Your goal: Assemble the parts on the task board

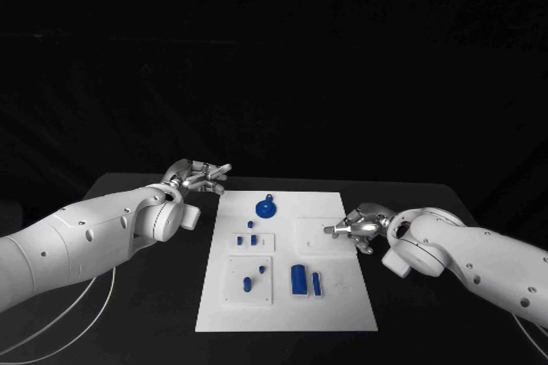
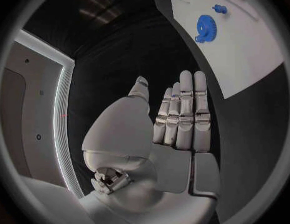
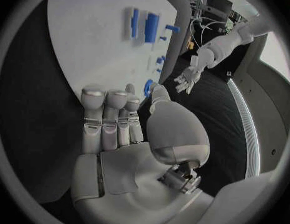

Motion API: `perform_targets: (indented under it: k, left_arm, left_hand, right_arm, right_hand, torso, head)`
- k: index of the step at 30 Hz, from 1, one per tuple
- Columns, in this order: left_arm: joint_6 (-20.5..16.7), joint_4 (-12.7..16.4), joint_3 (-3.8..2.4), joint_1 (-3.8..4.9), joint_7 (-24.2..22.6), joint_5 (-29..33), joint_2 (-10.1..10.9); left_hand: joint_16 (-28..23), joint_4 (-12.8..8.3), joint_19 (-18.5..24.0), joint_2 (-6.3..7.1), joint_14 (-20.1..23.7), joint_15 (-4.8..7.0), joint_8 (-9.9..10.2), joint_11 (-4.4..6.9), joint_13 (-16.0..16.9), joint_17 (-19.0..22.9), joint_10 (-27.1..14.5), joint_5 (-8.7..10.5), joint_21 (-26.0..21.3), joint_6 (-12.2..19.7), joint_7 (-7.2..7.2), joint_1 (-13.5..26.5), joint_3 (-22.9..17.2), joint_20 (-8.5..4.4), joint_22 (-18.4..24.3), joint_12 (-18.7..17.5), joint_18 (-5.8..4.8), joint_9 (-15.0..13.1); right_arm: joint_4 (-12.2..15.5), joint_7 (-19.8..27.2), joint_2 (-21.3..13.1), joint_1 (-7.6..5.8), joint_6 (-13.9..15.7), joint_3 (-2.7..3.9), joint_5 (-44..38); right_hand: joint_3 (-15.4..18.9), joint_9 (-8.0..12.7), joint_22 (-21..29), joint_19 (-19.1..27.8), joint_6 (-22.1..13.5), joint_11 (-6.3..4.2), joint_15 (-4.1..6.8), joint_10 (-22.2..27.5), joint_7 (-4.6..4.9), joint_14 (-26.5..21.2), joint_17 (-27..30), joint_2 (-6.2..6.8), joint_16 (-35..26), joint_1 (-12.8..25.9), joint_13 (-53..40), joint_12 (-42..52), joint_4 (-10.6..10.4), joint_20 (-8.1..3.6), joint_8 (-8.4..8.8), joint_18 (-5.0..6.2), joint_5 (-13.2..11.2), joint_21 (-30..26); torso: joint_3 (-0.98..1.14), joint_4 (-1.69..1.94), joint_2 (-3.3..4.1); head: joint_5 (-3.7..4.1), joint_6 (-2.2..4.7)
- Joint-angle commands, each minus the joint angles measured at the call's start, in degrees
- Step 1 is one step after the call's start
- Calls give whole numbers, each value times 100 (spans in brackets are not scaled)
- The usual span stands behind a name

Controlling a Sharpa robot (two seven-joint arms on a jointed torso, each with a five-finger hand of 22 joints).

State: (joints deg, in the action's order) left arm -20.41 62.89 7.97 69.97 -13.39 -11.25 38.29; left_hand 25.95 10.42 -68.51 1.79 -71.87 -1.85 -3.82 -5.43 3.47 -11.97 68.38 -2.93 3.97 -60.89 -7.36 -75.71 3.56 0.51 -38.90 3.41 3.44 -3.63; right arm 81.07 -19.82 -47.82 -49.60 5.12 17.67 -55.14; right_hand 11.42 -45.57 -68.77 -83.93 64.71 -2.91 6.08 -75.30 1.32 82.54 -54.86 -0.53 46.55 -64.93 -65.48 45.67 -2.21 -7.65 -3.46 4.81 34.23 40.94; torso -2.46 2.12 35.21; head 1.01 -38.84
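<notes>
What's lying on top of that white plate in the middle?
On the task board lie small blue parts: a round gear-like piece, a block and several little pegs. The right hand hovers over its edge, hiding a patch.

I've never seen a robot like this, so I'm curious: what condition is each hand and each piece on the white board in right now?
Left hand: open, holding nothing, off the task board's far left corner.
Right hand: open, empty, over the task board's right edge.
Task board: flat on the table.
Blue gear: lying on the board, untouched.
Blue bars: lying side by side, untouched.
</notes>
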Motion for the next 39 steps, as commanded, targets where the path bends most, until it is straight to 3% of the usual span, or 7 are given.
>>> perform_targets:
  k: [1, 19, 20, 22, 23, 27, 39]
  left_arm:
    - [-146, -120, -10, -12, -182, 437, -42]
    - [14, -798, -28, 93, -582, 997, -411]
    - [-82, -786, -24, 84, -354, 778, -393]
    - [-97, -764, -29, 77, -362, 780, -386]
    - [-115, -736, -35, 69, -372, 783, -378]
    - [-263, -510, -85, 0, -456, 805, -311]
    - [-1455, 1310, -488, -555, -1126, 986, 227]
  left_hand:
    - [-61, -66, 16, -22, 31, -24, 8, 10, 6, 14, 4, 18, 5, -9, 13, -88, 7, 25, 18, 20, -83, -8]
    - [-2236, -440, 1443, -258, 1258, -655, 12, -207, -12, 837, -854, 17, -32, 317, -5, -176, 49, 738, 1745, 1, 67, 5]
    - [-2595, -1042, 6851, -179, 3010, 185, 382, 543, -347, 1197, -2630, 293, -397, 2017, 736, 2148, -356, -51, 3890, -341, -344, 363]
    - [-2595, -1042, 6851, -179, 7187, 185, 382, 543, -347, 1197, -2782, 293, -397, 6089, 736, 2312, -356, -51, 3890, -341, -344, 363]
    - [-2595, -1042, 6851, -179, 7187, 185, 382, 543, -347, 1197, -6838, 293, -397, 6089, 736, 2490, -356, -51, 3890, -341, -344, 363]
    - [-2595, -1042, 6851, -179, 7187, 185, 382, 543, -347, 1197, -6838, 293, -397, 6089, 736, 3208, -356, -51, 3890, -341, -344, 363]
    - [-2595, -1042, 6851, -179, 7187, 185, 382, 543, -347, 1197, -6838, 293, -397, 6089, 736, 7571, -356, -51, 3890, -341, -344, 363]
  right_arm:
    - [-554, 1454, 249, -184, 572, 10, 885]
    - [-2930, 3437, 1415, -645, 480, 47, 3335]
    - [-2900, 2879, 1397, -638, 658, 44, 2702]
    - [-2878, 2891, 1391, -640, 677, 33, 2718]
    - [-2850, 2906, 1383, -643, 701, 20, 2739]
    - [-2623, 3031, 1318, -668, 894, -88, 2907]
    - [-803, 4031, 797, -869, 2452, -958, 4258]
  right_hand:
    - [-16, 121, 159, -194, -142, 36, -32, 264, 50, -100, 124, -167, -145, -183, 618, -816, 147, 70, -19, 112, -145, -351]
    - [-1238, 4206, 5769, 2757, -1106, 1042, -1334, 1529, 617, -2378, 5180, -412, -4301, -496, 6231, -4234, 936, 1932, -5, 597, -1098, -3710]
    - [-1142, 4557, 6877, 8393, -6471, 291, -608, 3298, -132, -4129, 5486, 53, -4655, 1566, 6548, -4567, 221, 765, 346, -481, -3423, -4094]
    - [-1142, 4557, 6877, 8393, -6471, 291, -608, 3477, -132, -8254, 5486, 53, -4655, 1767, 6548, -4567, 221, 765, 346, -481, -3423, -4094]
    - [-1142, 4557, 6877, 8393, -6471, 291, -608, 7530, -132, -8254, 5486, 53, -4655, 1941, 6548, -4567, 221, 765, 346, -481, -3423, -4094]
    - [-1142, 4557, 6877, 8393, -6471, 291, -608, 7530, -132, -8254, 5486, 53, -4655, 6493, 6548, -4567, 221, 765, 346, -481, -3423, -4094]
    - [-1142, 4557, 6877, 8393, -6471, 291, -608, 7530, -132, -8254, 5486, 53, -4655, 6493, 6548, -4567, 221, 765, 346, -481, -3423, -4094]
  torso:
    - [-9, -13, -85]
    - [55, 41, -207]
    - [50, 32, -203]
    - [59, 21, -212]
    - [70, 7, -224]
    - [160, -105, -316]
    - [246, -212, -403]
  head:
    - [15, 211]
    - [37, 603]
    - [44, 589]
    - [38, 583]
    - [30, 575]
    - [-37, 509]
    - [-101, 446]
